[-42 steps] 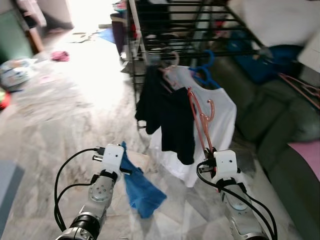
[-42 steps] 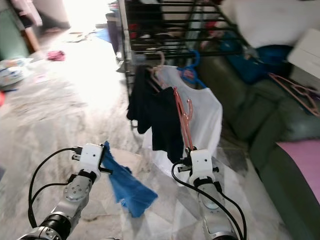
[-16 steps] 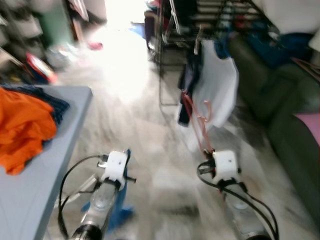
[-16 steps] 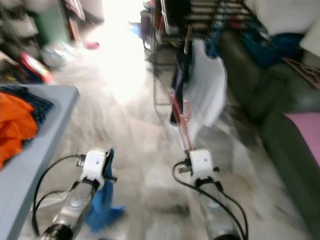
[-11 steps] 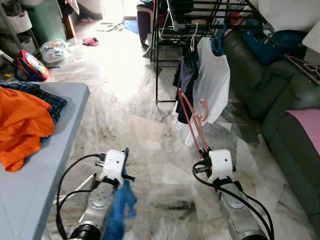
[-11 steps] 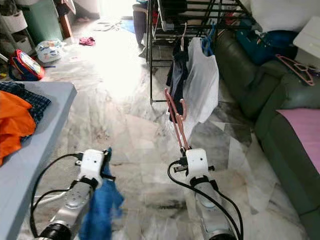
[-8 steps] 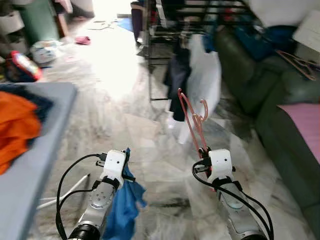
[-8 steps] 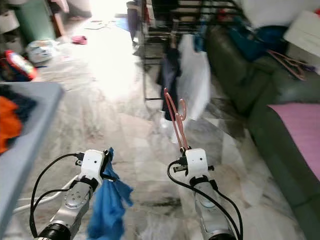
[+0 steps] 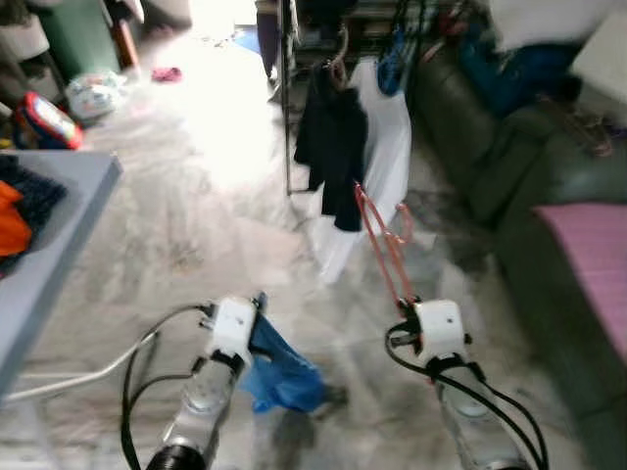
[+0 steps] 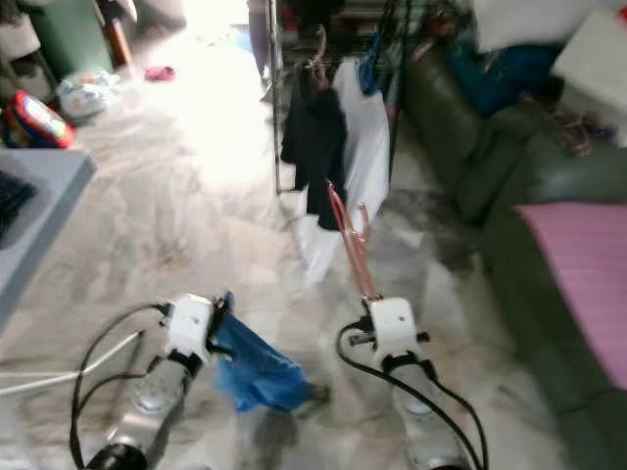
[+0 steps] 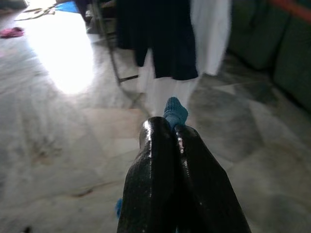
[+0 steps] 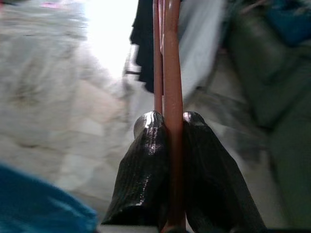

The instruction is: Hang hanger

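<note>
A salmon-pink hanger [image 9: 384, 245] rises from the black-fingered right hand [image 12: 168, 121], and a bright blue cloth [image 9: 279, 367] hangs from the black left hand [image 11: 170, 130]. Ahead, a black garment [image 9: 331, 147] overlaps a white shirt [image 9: 384, 157] above the grey-white marbled floor [image 9: 176, 215], beside a dark green sofa [image 9: 490, 166] with a pink cushion [image 9: 588, 264].

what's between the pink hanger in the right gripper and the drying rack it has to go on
Only open marble floor lies between the pink hanger, clamped in the right gripper, and the drying rack. At the rack, a black garment and white shirt already hang on the near rail.
</note>
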You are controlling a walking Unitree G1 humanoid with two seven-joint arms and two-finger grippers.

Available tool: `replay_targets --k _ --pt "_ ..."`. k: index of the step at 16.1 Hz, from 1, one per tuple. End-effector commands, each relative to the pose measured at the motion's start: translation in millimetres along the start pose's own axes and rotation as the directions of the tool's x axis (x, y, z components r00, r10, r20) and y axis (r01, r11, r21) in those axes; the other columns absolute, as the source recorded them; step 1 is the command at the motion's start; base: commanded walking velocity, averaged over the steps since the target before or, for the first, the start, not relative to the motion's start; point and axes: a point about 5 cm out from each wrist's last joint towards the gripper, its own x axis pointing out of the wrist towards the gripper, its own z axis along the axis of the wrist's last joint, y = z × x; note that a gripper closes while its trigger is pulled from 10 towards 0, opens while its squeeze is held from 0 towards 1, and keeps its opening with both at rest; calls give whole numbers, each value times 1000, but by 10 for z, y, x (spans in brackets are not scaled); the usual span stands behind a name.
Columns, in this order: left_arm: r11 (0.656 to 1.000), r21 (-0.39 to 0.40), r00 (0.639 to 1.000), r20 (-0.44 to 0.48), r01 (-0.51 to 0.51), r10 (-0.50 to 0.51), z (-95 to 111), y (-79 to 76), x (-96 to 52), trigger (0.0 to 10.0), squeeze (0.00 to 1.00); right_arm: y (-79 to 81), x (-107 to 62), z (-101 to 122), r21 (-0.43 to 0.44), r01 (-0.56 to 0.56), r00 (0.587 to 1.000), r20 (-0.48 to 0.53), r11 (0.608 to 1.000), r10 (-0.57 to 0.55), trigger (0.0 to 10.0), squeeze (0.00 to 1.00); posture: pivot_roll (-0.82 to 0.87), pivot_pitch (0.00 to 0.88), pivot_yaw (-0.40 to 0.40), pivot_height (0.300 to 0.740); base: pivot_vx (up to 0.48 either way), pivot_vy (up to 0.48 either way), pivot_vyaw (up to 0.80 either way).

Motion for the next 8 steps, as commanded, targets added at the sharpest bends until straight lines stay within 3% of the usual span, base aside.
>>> replay_targets --k 1,4,5,8 --pt "1000 17 1000 6 -19 19 20 96 -5 10000 0 49 18 55 4 -10 1000 22 1000 10 10000 0 75 124 -60 740 0 -307 0" --pt "1000 15 1000 5 -16 15 19 87 -7 10000 0 50 7 48 -10 -19 1000 19 1000 19 10000 0 70 129 -61 740 0 -309 0" --pt "1000 -9 1000 9 -10 10 20 77 -5 10000 0 49 1 38 -16 -23 1000 14 1000 23 10000 0 68 131 -61 740 0 0 0" --pt "999 51 997 -74 -19 23 -105 120 -32 10000 0 80 4 -45 -12 -49 998 -34 999 49 10000 0 69 133 -56 740 0 0 0"
